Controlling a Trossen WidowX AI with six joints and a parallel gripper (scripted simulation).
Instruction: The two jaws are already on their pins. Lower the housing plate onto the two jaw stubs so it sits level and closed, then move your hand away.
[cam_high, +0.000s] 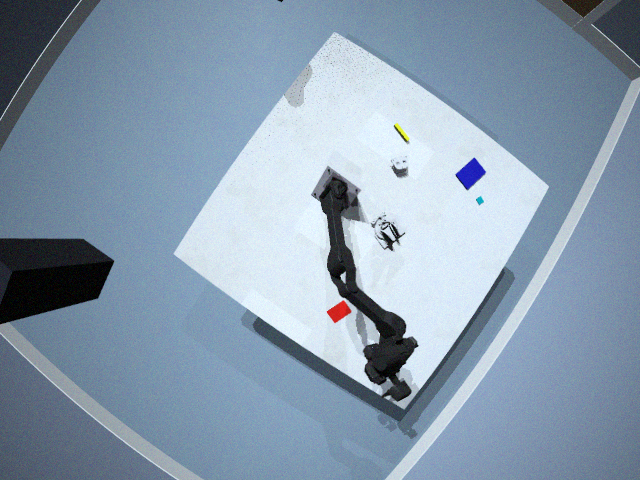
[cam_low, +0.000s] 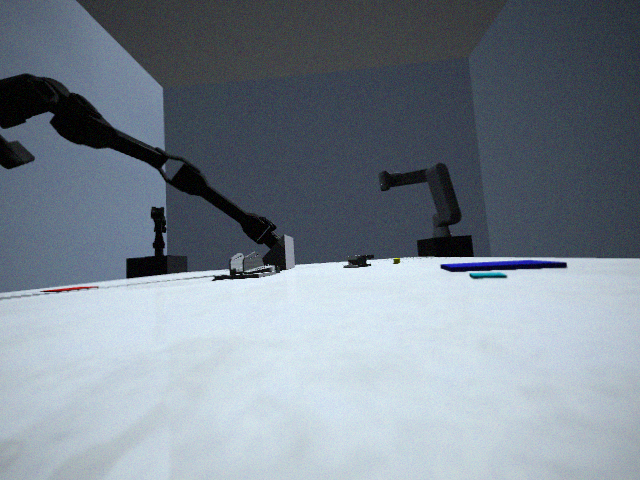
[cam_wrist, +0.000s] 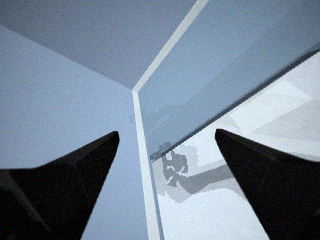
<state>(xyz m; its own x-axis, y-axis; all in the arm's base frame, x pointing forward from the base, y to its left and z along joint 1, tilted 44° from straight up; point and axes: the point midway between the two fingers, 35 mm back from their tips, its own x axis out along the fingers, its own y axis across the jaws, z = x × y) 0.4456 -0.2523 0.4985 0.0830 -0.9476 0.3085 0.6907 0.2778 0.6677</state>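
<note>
My gripper (cam_wrist: 166, 134) (cam_high: 387, 383) is open, with nothing between its fingers. It hangs high over the table's bottom corner in the top view, far from the parts. A pale assembly with dark outlines (cam_high: 387, 232) (cam_low: 250, 266) stands right of the arm's base; the exterior view shows thin upright grey pieces on it. A small grey block (cam_high: 399, 165) (cam_low: 358, 261) with dark spots on top stands farther up the table. Which of these parts is the housing plate, and whether it sits level on the jaw stubs, I cannot tell. Neither part shows in the wrist view.
A red rectangle (cam_high: 339, 311) (cam_low: 69, 288) lies beside the forearm. A yellow bar (cam_high: 401, 132) (cam_low: 396, 260) lies beyond the grey block. A blue slab (cam_high: 470, 173) (cam_low: 504, 265) and small cyan piece (cam_high: 479, 200) (cam_low: 488, 275) lie to the right. The table edge passes below the gripper.
</note>
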